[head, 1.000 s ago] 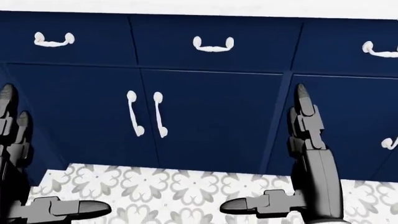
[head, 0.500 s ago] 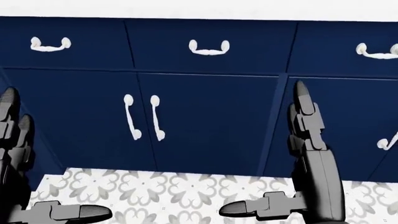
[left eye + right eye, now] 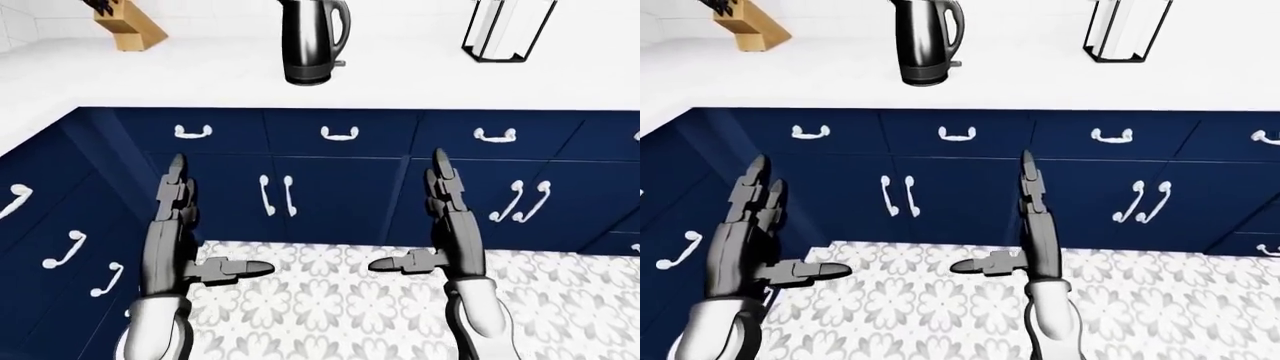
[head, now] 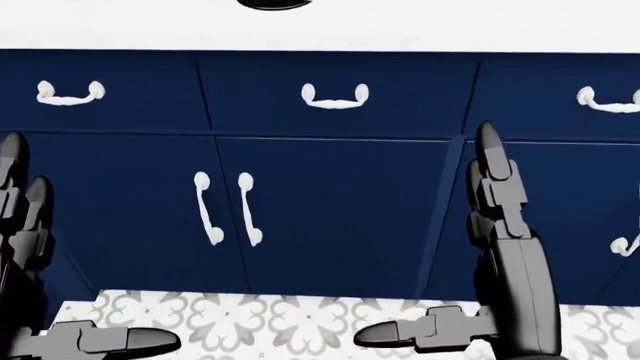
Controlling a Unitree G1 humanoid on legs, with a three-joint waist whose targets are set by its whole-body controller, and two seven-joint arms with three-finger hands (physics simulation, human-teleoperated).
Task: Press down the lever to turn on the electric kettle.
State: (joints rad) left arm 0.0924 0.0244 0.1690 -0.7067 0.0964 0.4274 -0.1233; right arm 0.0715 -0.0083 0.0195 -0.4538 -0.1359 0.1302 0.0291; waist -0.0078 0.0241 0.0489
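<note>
The dark steel electric kettle (image 3: 312, 41) stands on the white countertop (image 3: 400, 82) at the top of the left-eye view, handle to the right. A small lever tab (image 3: 340, 64) shows low by the handle. Only the kettle's base edge (image 4: 272, 4) shows in the head view. My left hand (image 3: 205, 225) and right hand (image 3: 415, 221) are both open and empty, fingers pointing up and thumbs turned inward. They are held before the blue cabinet doors, well below the countertop and apart from the kettle.
A wooden knife block (image 3: 125, 22) stands at top left and a black-framed holder (image 3: 505, 30) at top right of the counter. Blue drawers and doors with white handles (image 3: 340, 133) run below it. Blue cabinets (image 3: 50, 225) also run along the left. Patterned floor tiles (image 3: 330, 300) lie below.
The whole head view has shifted: cabinets and handles sit lower in the picture, so I have moved forward, toward the counter. The kettle's base now shows at the top edge. The hands keep their pose.
</note>
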